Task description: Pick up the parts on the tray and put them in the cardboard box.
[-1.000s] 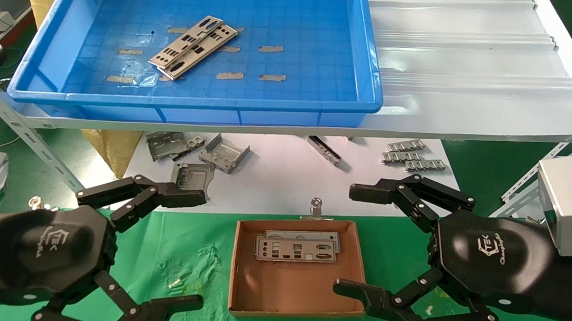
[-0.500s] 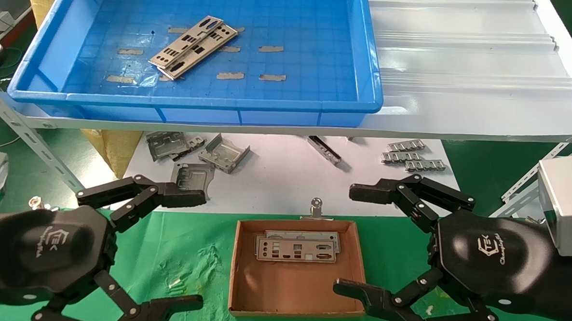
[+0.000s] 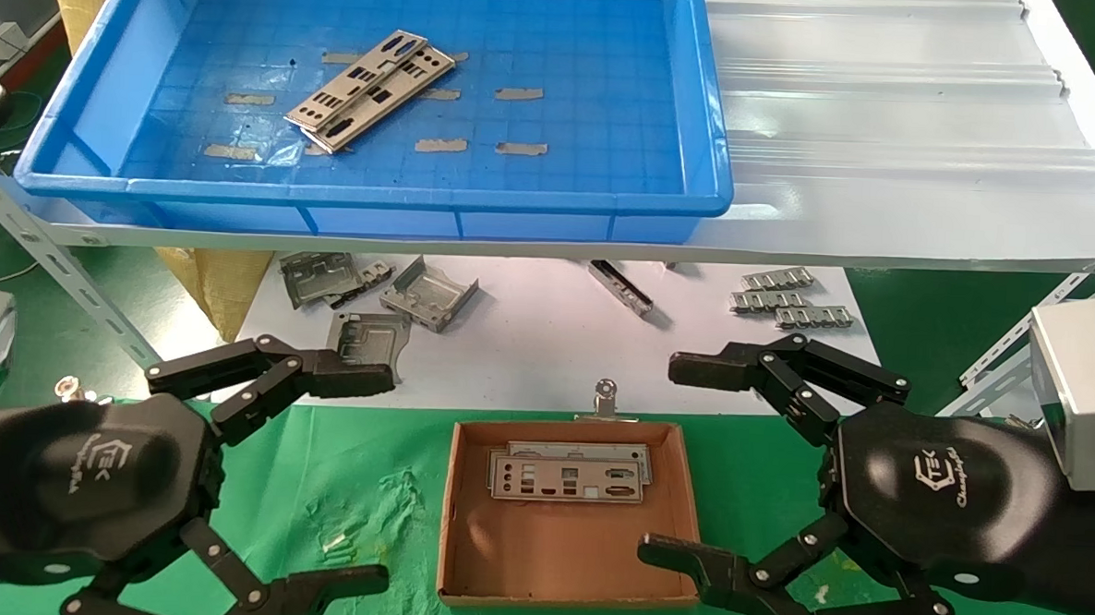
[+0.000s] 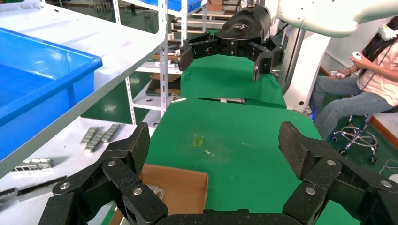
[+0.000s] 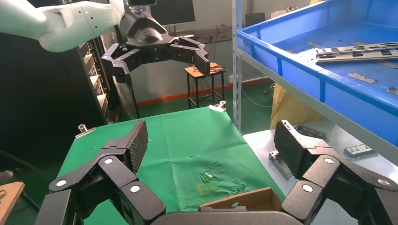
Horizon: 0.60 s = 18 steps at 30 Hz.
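Nothing has moved since a second ago. From the head, the box [image 3: 564,512] on the green desk [image 3: 364,484] holds two parts [image 3: 566,477]; two more [image 3: 369,90] lie in the tray [image 3: 377,189] beyond it (on the shelf). Left of the box hangs the left gripper [image 3: 369,473], right of it the right gripper [image 3: 679,461], both wide open, empty. Each wrist view shows its own spread fingers [image 4: 133,150] [image 5: 133,143] with the box beyond them.

Bright blue tray [image 3: 713,121], grid-patterned floor; silver-grey punched parts [image 3: 369,90]; plain brown cardboard box [image 3: 555,553]; green cloth [image 3: 365,466]; black hands.
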Motion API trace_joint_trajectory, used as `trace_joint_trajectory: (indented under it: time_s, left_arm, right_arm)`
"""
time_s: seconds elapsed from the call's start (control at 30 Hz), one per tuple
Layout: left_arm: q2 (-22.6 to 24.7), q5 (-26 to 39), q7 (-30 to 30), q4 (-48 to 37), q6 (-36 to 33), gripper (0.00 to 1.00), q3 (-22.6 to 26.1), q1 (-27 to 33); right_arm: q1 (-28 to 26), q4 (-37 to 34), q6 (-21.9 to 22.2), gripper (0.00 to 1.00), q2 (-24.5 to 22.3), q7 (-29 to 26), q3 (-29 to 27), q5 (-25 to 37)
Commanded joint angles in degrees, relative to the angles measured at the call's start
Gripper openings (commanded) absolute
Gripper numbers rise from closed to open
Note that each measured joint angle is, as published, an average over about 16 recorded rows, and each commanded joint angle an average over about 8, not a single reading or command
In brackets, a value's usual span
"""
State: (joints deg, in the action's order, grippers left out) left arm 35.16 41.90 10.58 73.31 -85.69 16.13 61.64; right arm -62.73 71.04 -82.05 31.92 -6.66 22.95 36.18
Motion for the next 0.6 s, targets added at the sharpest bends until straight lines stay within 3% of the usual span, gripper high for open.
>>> trace_joint_trajectory:
  time_s: [0.03,0.6]
  left_arm:
    - [0.00,0.00,0.00,0.00,0.00,1.00,0.00,0.00]
    - [0.00,0.00,0.00,0.00,0.00,1.00,0.00,0.00]
  right_arm:
    - [0.00,0.00,0.00,1.00,0.00,0.00,0.00,0.00]
    - [0.00,0.00,0.00,1.00,0.00,0.00,0.00,0.00]
